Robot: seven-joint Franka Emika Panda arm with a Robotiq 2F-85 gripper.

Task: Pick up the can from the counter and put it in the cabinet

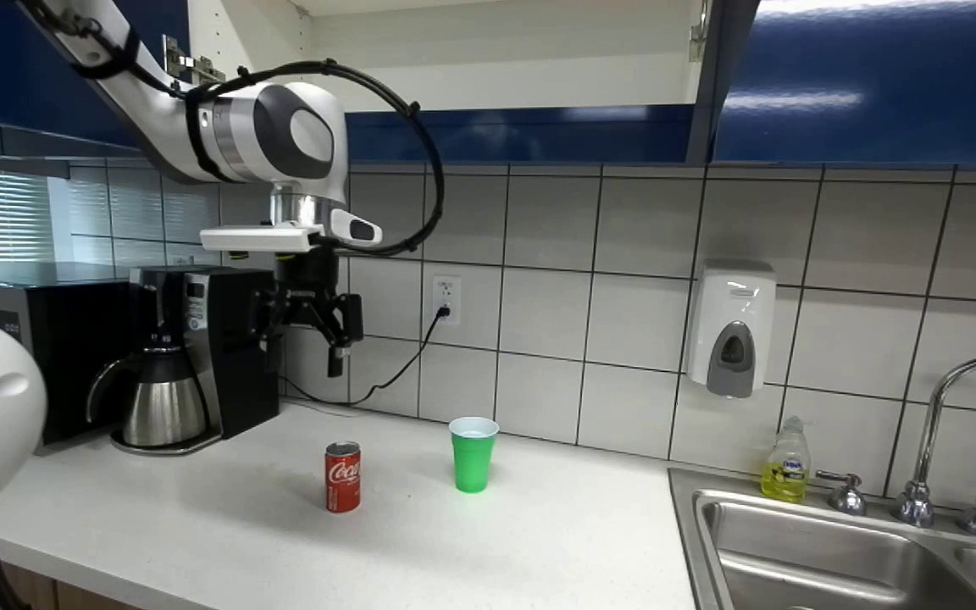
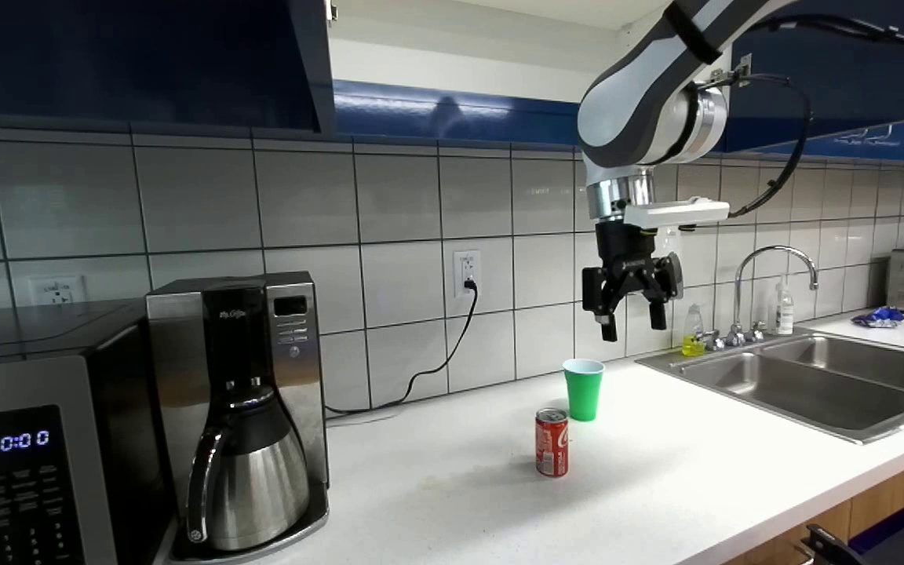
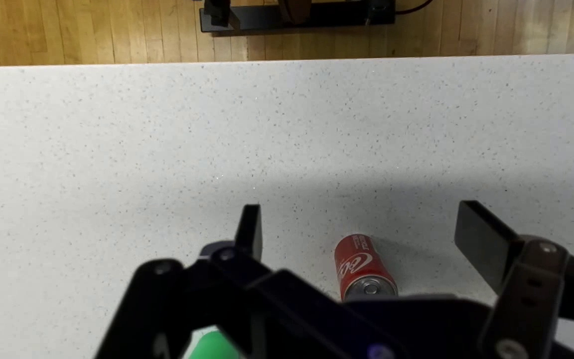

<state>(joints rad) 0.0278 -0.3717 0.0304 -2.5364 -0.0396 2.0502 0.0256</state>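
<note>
Gripper [image 2: 632, 326] hung spread wide above the counter [image 1: 539, 551].
Lower down, the can [image 1: 342, 479] stood upright on that counter (white lettering on red), near but apart from the cup [image 1: 473, 457]; higher up, the cabinet [image 1: 496, 72] stood open.

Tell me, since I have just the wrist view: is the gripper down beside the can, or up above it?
Observer: Above it. In both exterior views the gripper hangs higher than the top of the can.
Operator: Copy. And the place it has to go, open or shut?
Observer: Open. Above the counter, the cabinet shows its pale interior in both exterior views.
Operator: Good. What shows green at the bottom of my picture?
Observer: A green cup, standing upright with its mouth up.
</note>
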